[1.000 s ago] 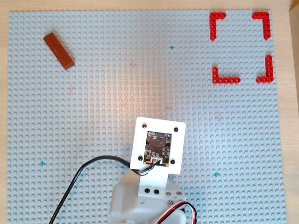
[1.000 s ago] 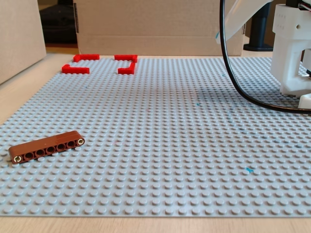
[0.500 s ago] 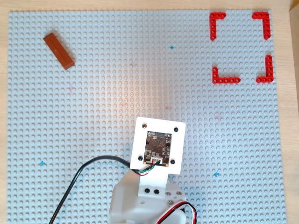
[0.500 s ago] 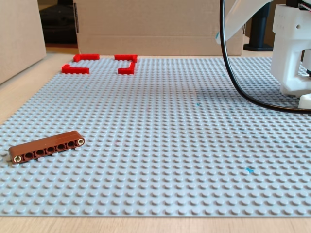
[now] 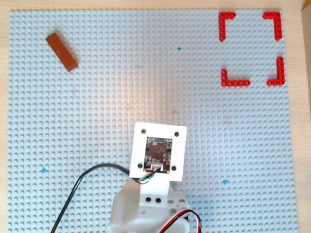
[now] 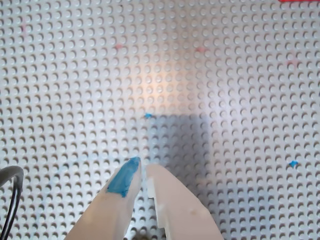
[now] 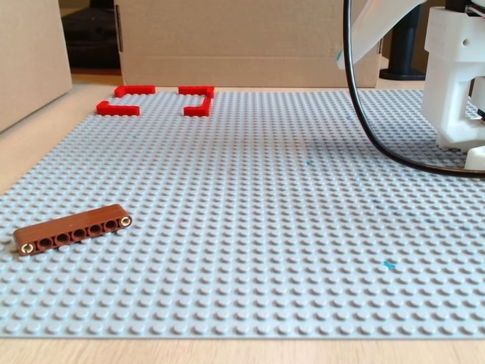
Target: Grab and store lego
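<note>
Nothing is done yet: my jaws [image 6: 141, 164] are nearly closed on nothing, hanging over bare baseplate [image 5: 146, 87] well apart from the lego [image 5: 61, 51], which lies untouched, far from the red corner pieces [image 5: 250, 47].

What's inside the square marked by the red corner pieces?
Only bare grey studded baseplate shows inside the four red L-shaped corner pieces. The long reddish-brown brick lies far off, and nothing covers that area.

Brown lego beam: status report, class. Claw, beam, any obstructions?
Claw shut, empty, above bare baseplate. Brown beam untouched, far corner. Path clear.
</note>
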Controlling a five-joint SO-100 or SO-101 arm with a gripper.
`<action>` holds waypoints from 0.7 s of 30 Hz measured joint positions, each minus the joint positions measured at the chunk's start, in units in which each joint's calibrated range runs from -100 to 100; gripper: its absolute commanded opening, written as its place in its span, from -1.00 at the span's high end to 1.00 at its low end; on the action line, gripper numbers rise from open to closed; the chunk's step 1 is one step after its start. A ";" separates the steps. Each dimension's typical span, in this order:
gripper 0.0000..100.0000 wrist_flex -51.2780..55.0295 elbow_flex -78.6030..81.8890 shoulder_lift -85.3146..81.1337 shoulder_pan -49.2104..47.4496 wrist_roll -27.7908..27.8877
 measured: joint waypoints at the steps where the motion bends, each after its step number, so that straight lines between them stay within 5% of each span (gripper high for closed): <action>1: 0.97 -0.43 0.00 0.00 -1.34 -0.46; 13: 0.97 -2.68 -6.40 2.53 -6.26 -7.04; 21: 0.97 -6.66 -22.08 28.87 -10.43 -8.84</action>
